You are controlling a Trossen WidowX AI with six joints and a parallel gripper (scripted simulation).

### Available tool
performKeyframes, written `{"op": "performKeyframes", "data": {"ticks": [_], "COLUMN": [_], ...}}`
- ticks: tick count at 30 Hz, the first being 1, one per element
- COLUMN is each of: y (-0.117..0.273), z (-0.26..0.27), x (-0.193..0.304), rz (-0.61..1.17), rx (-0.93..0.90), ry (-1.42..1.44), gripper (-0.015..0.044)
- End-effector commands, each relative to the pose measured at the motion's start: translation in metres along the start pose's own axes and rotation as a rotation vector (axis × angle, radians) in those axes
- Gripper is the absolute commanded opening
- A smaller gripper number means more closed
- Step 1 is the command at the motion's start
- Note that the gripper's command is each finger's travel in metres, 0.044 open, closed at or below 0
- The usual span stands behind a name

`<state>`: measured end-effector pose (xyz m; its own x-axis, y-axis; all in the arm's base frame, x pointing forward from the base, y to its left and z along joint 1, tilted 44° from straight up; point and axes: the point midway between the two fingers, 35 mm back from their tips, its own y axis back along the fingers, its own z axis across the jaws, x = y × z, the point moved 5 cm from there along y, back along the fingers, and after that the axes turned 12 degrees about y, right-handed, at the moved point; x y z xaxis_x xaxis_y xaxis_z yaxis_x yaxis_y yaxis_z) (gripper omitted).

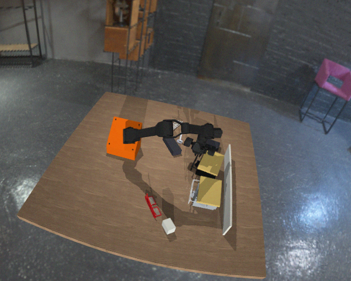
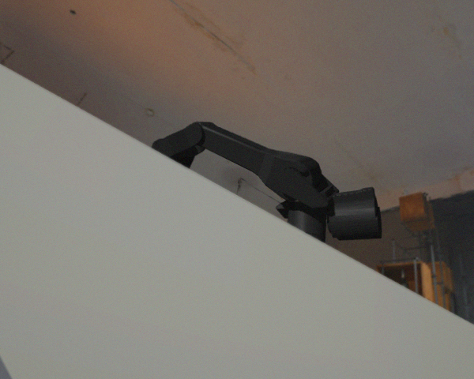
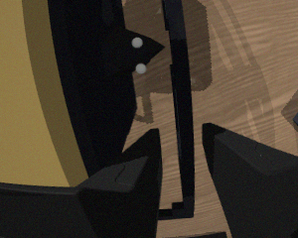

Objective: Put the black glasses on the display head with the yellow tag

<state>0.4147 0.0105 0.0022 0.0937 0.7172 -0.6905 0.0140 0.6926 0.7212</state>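
Note:
My gripper point(image 3: 181, 135) is open, with a fingertip on each side of the front bar of the black glasses point(image 3: 181, 89) and a gap on both sides. The glasses stand in front of the nose of the black head point(image 3: 94, 99) point(image 1: 206, 174); a small gap shows between nose tip and bar. The head has a broad yellow top point(image 1: 210, 164) point(image 3: 20, 99). The temples and ears are hidden, so their seating cannot be told. The other head point(image 1: 204, 206) is pale, also has a yellow top point(image 1: 210, 192), and has a pale frame at its face. No tag is clearly visible.
A tall white panel point(image 1: 227, 193) stands behind both heads and blocks most of the exterior view. Red glasses point(image 1: 154, 206) and a white block point(image 1: 168, 225) lie at the front. A dark block point(image 1: 172, 146) is near the arm, beside the orange base point(image 1: 121, 148).

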Motion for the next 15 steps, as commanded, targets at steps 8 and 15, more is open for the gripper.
{"op": "performKeyframes", "data": {"ticks": [8,15], "y": [0.023,0.032], "z": [0.002,-0.001], "x": [0.0,0.001], "rz": [0.004,0.005], "rx": [0.021,0.028], "ry": [0.001,0.002], "gripper": [0.0107,0.0107]}}
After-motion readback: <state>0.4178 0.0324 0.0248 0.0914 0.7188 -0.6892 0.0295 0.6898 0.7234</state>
